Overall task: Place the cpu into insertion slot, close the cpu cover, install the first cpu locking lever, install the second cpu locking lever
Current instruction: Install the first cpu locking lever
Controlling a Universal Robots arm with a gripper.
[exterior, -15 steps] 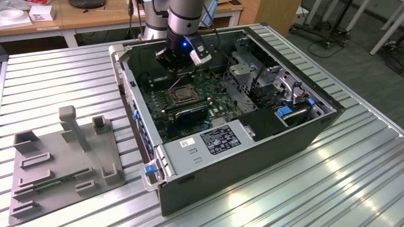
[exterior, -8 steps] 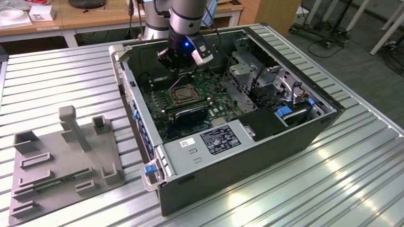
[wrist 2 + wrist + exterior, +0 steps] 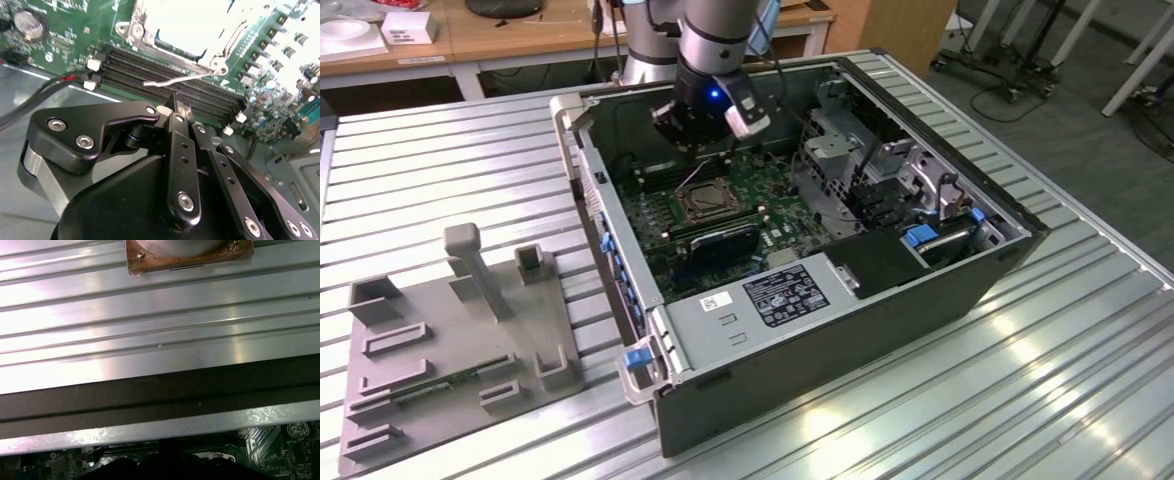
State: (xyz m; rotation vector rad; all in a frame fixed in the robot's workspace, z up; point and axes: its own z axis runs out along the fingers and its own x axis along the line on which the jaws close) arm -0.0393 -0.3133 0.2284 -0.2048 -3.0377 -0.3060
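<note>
Beside the insertion slot (image 3: pixel 702 200), your gripper (image 3: pixel 179 106) sits clenched, empty, just beside the raised locking lever (image 3: pixel 175 80): likely lever step, needing a downward push.

Claw (image 3: pixel 181 106) sits low inside the open case (image 3: pixel 881 330), side wall (image 3: pixel 596 200) close on the exterior view's left, drive cage (image 3: pixel 847 150) crowding its right. A thin lever (image 3: pixel 172 81) juts across the memory slots (image 3: pixel 145 65) just ahead. Over the insertion slot (image 3: pixel 703 200), open air.

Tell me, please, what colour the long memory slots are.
The memory slots are black, clearest in the second wrist view.
</note>
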